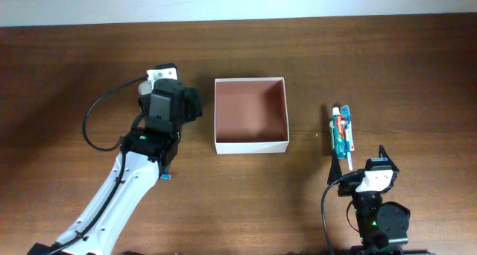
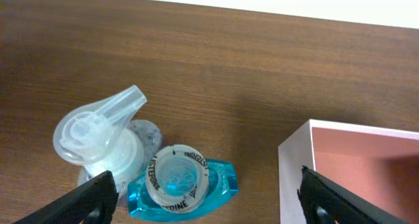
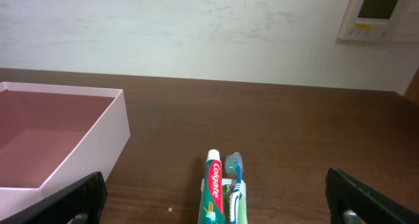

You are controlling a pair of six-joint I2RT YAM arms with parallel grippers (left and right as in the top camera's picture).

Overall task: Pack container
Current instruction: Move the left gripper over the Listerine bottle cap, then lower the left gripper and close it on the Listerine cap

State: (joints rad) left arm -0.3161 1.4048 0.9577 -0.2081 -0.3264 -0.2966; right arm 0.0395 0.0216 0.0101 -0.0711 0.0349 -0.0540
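The container (image 1: pixel 252 145) is a square, shallow white box with a pinkish-brown inside, standing open at the table's middle. Its corner shows in the left wrist view (image 2: pixel 293 160) and its wall in the right wrist view (image 3: pixel 105 135). My left gripper (image 1: pixel 170 98) is open just left of it, above a teal Listerine bottle (image 2: pixel 180 181) and a clear pump bottle (image 2: pixel 98 135); the fingers (image 2: pixel 206 199) straddle the teal bottle. My right gripper (image 1: pixel 359 165) is open and empty (image 3: pixel 222 204), just in front of a Colgate toothpaste tube (image 3: pixel 215 191) and a blue toothbrush (image 3: pixel 236 179).
The toothpaste and toothbrush pack (image 1: pixel 342 132) lies to the right of the container. The two bottles are hidden under my left arm in the overhead view. A white wall runs behind the table's far edge, with a wall panel (image 3: pixel 378 13) at upper right.
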